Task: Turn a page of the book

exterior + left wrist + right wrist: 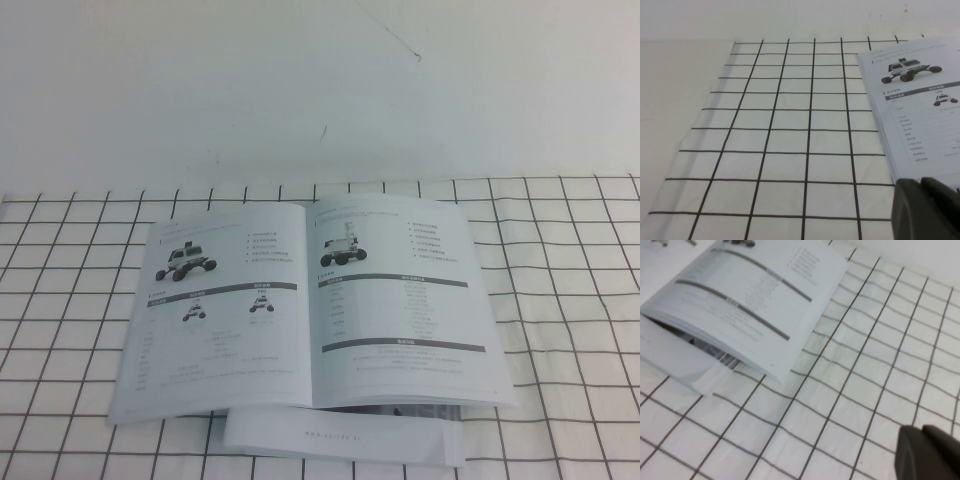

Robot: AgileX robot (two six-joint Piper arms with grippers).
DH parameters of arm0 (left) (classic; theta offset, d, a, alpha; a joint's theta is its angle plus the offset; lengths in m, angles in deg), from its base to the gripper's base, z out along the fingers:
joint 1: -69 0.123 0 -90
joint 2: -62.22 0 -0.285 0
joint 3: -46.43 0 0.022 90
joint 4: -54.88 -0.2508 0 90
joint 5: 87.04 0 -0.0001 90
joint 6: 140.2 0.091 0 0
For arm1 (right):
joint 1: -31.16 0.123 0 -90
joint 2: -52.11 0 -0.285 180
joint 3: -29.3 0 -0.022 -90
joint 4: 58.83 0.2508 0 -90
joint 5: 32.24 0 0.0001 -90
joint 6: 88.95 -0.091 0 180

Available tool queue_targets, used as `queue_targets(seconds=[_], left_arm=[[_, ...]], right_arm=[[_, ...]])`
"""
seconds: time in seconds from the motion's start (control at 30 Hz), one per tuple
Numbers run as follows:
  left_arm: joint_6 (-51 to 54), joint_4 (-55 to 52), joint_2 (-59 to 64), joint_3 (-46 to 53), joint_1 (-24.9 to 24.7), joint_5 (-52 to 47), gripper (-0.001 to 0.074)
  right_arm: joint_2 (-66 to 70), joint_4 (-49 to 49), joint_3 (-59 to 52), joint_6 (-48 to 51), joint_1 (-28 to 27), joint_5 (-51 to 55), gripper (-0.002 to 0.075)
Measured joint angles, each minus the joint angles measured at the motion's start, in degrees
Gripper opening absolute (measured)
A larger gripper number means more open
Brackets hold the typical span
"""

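Note:
The book (310, 300) lies open and flat on the checked cloth, in the middle of the high view. Its left page (215, 310) and its right page (400, 300) each show a wheeled rover above tables with grey bars. No face with a sleek white-and-black vehicle shows, so I cannot tell which leaf is the page. Neither arm shows in the high view. My left gripper (921, 182) is shut and empty, just off the book's left page (920, 100) near its front corner. My right gripper (921, 430) is shut and empty over the cloth, well clear of the book's right page (750, 300).
A plain white booklet (340, 435) with one row of tiny print lies under the book's front edge; it also shows in the right wrist view (670, 360). The white cloth with black grid lines (560, 300) covers the near table. A bare white wall rises beyond.

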Motion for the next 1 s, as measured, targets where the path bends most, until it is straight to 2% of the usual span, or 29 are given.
queue_targets(seconds=[0.17,0.33,0.47,0.7,0.83,1.0], left_arm=[[0.0,0.0,0.0,0.0,0.0,0.0,-0.0003],[0.0,0.0,0.0,0.0,0.0,0.0,-0.0003],[0.0,0.0,0.0,0.0,0.0,0.0,-0.0003],[0.0,0.0,0.0,0.0,0.0,0.0,-0.0003],[0.0,0.0,0.0,0.0,0.0,0.0,-0.0003],[0.3,0.0,0.0,0.0,0.0,0.0,-0.0003]], right_arm=[[-6.9,-1.9,-2.0,0.2,-5.2,-4.9,0.0001],[-13.6,-3.2,-13.1,0.2,-11.6,-21.8,0.0001],[-14.9,-3.2,-21.3,0.2,-14.4,-28.0,0.0001],[-15.1,-3.1,-24.2,-0.4,-14.6,-25.2,0.0001],[-15.1,-3.0,-24.2,-5.7,-14.6,-20.5,0.0001],[-15.1,-3.0,-24.2,-9.8,-14.6,-20.1,0.0]])
